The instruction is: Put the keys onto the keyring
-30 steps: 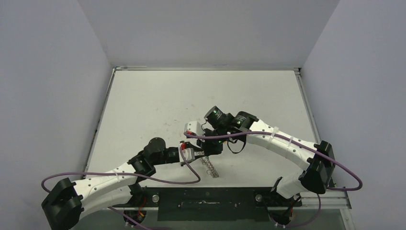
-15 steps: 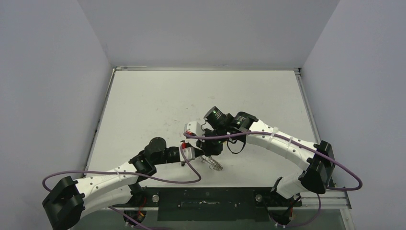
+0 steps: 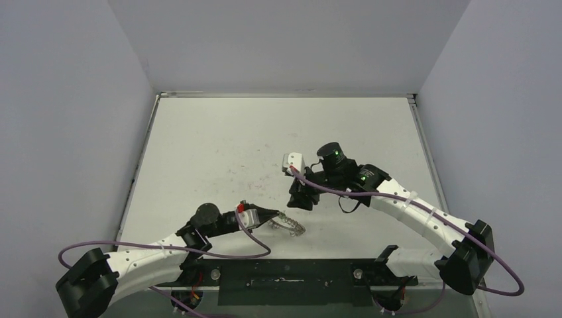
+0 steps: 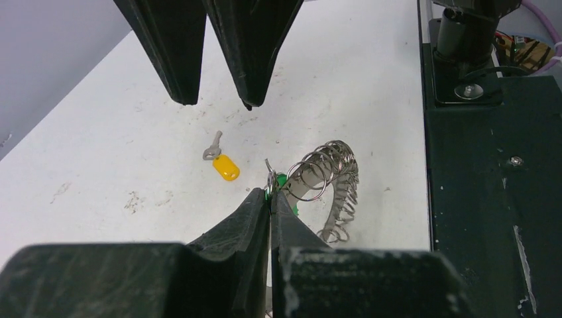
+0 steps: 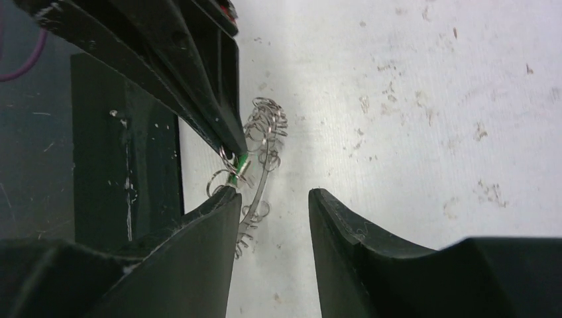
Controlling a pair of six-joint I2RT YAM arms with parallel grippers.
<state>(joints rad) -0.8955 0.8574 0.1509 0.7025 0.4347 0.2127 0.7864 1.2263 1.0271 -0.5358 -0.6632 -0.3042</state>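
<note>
- From the top camera, the left gripper (image 3: 270, 219) was pinched shut at the near rim of the keyring (image 3: 290, 225), which sat just beyond its fingertips. The right gripper (image 3: 299, 199) hung past the ring's far side, apart from it and empty.
- On the left wrist camera, those fingers were pressed together on a small wire loop, with the ring tipped up on edge just right of the tips. The green key (image 4: 283, 180) was touching that loop right at the tips. Whether it was properly threaded, I couldn't tell.
- The yellow key (image 4: 224, 164) lay flat on the table (image 4: 371, 79), ahead and a little left of the closed tips, below the right gripper's fingers.
- On the right wrist camera, the right fingers stood at a middling gap with nothing between them. The ring and green key sat just off the tip of the finger on the left of the frame.
- My read is that the yellow key comes next. The left pinch should hold firm and motionless so the loops don't swing. The right should drop straight over the yellow head, one finger on each side, and grip the plastic rather than the thin blade.
</note>
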